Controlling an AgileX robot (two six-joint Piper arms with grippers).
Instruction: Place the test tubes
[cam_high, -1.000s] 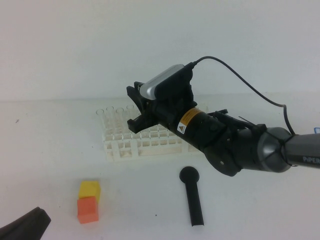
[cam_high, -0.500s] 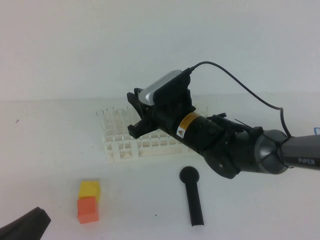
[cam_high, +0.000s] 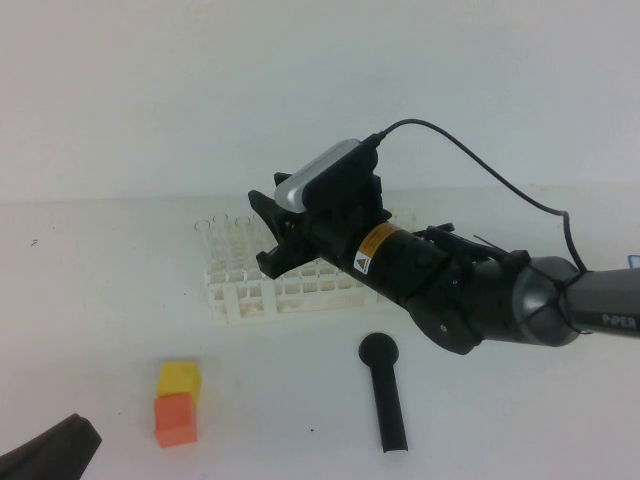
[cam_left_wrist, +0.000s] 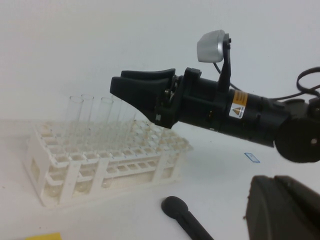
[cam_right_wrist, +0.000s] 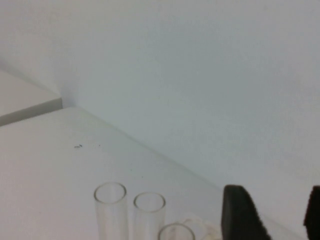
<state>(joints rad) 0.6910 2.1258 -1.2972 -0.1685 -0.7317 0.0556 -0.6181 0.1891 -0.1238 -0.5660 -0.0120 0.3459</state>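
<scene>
At the white rack's (cam_left_wrist: 100, 170) left end clear test tubes (cam_left_wrist: 92, 117) stand upright; my right claw (cam_high: 262, 228) hovers above, jaws parted; my left claw (cam_high: 45, 452) sits low near-left, state unclear.

right pincer (cam_high: 260, 228) centre: black, silver camera (cam_high: 318, 172), yellow label (cam_high: 374, 247), black cable (cam_high: 480, 155) | left pincer (cam_high: 55, 448) near-left: black

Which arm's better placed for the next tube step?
Right. The right gripper hangs open over the rack by the test tubes; the left gripper sits at the near-left corner, far off.
</scene>
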